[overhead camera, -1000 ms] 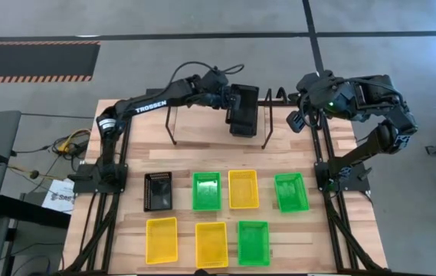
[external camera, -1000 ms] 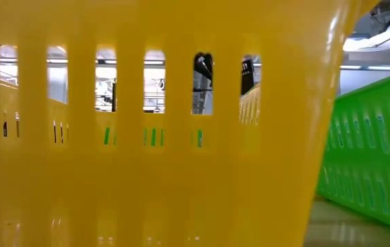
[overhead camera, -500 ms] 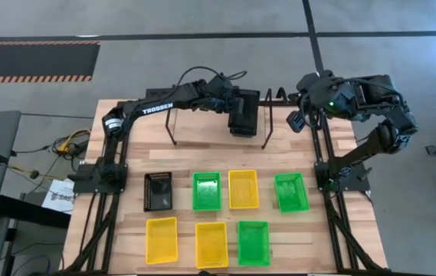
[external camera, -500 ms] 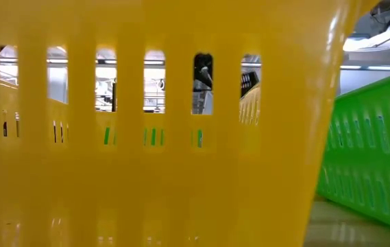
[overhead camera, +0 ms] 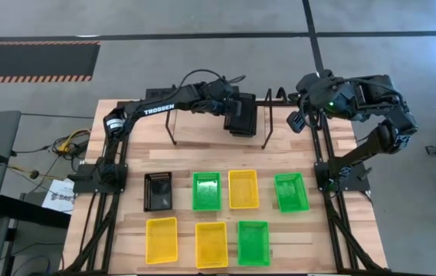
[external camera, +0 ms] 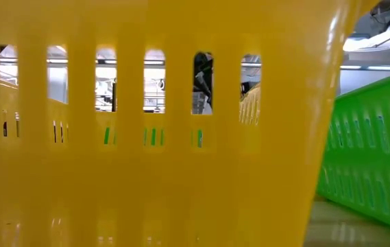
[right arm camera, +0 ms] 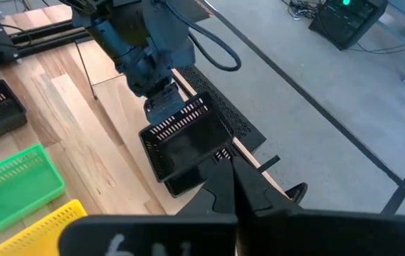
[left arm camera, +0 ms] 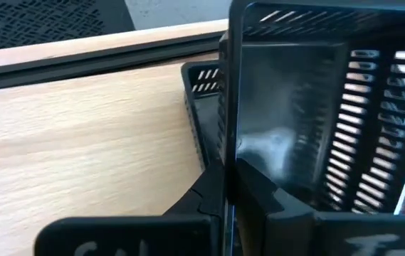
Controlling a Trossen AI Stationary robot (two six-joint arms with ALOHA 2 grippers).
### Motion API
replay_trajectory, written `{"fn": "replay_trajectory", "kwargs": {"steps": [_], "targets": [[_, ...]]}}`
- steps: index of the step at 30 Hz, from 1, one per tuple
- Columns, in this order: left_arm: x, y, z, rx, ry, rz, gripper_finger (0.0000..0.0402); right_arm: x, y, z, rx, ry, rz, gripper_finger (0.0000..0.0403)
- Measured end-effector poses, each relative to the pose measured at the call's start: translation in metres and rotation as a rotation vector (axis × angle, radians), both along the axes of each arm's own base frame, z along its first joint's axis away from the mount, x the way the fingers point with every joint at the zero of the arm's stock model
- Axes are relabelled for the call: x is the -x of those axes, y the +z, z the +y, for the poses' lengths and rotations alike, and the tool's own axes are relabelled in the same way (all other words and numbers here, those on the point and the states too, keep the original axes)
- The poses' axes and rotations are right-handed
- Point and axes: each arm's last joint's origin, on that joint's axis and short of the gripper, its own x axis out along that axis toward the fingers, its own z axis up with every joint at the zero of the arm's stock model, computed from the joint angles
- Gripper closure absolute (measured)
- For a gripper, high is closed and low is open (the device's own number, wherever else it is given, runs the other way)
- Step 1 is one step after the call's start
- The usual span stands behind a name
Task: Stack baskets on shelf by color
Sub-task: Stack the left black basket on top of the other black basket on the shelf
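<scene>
At the shelf [overhead camera: 218, 115] by the table's far edge, my left gripper [left arm camera: 225, 186] pinched a black basket's [overhead camera: 242, 115] wall, tilted over another black basket [left arm camera: 201, 107]; judged mid-stacking, needing levelling, lowering, release; my right gripper [right arm camera: 236, 186], pressed together, waited nearby.

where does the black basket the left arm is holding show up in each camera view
High view: black perforated plastic basket in the left gripper, over the black metal shelf, at the table's far edge.
Low view: not identifiable.
Left wrist view: fills the right half.
Right wrist view: centre.
Shared landmark: the left gripper holding it.
</scene>
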Motion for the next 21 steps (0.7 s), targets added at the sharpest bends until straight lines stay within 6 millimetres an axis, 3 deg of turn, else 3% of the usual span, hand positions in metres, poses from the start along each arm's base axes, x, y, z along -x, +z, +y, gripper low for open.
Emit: {"fn": "replay_trajectory", "kwargs": {"steps": [13, 21], "targets": [[-0.009, -0.003, -0.004, 0.025, 0.007, -0.055, 0.0401, 0.000, 0.000, 0.000, 0.006, 0.006, 0.006, 0.0402], [-0.013, -0.018, -0.005, 0.043, 0.000, -0.001, 0.0401, 0.000, 0.000, 0.000, 0.005, 0.008, 0.006, 0.0402]]}}
